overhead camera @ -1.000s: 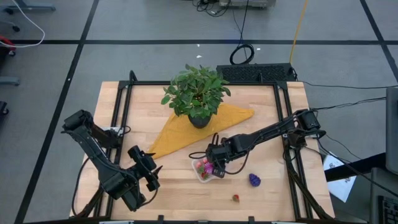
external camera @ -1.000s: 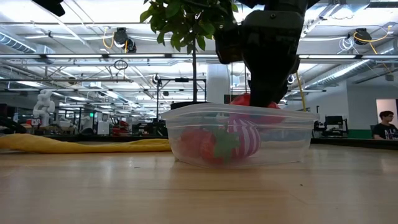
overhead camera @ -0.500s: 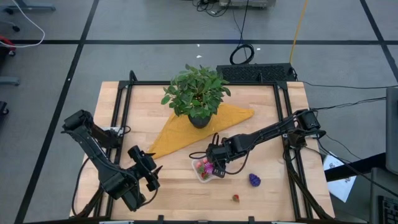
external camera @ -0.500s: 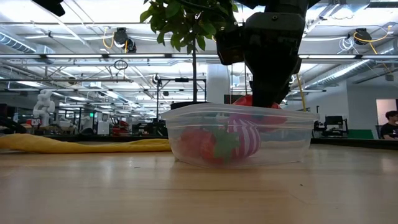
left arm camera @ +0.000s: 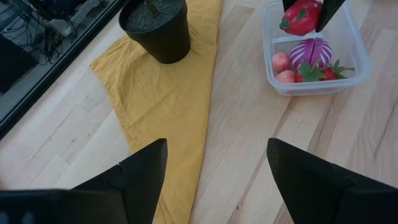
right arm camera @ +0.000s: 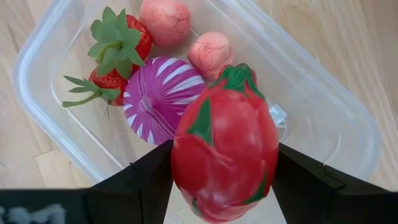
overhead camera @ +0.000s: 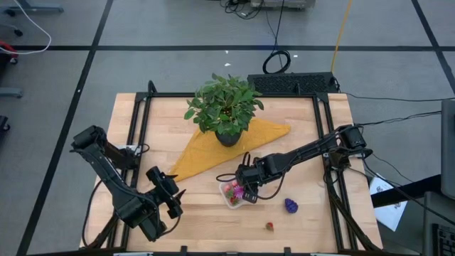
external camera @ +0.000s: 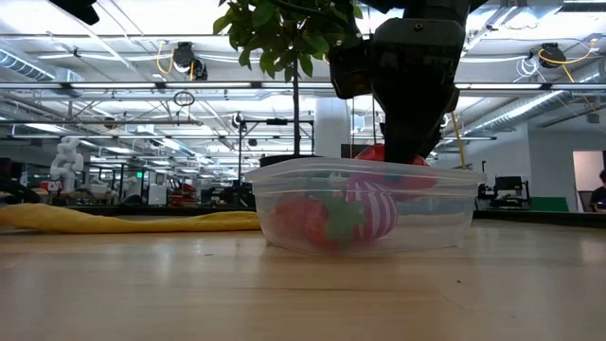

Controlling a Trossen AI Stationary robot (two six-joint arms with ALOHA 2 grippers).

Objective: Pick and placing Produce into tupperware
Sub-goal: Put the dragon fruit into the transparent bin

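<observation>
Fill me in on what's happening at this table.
The right gripper holds a red toy fruit just above the clear tub, its jaws shut on it. In the tub lie two strawberries, a purple striped piece and two pink pieces. A purple fruit and a small red one wait on the table. The left gripper idles with open jaws.

From overhead you look down at a slant on the whole table [overhead camera: 213, 206]. The low camera sits at tabletop height, close to the tupperware [external camera: 365, 204], facing the room. Your right wrist camera hovers right above that tupperware; the left wrist camera catches it upper right.
</observation>
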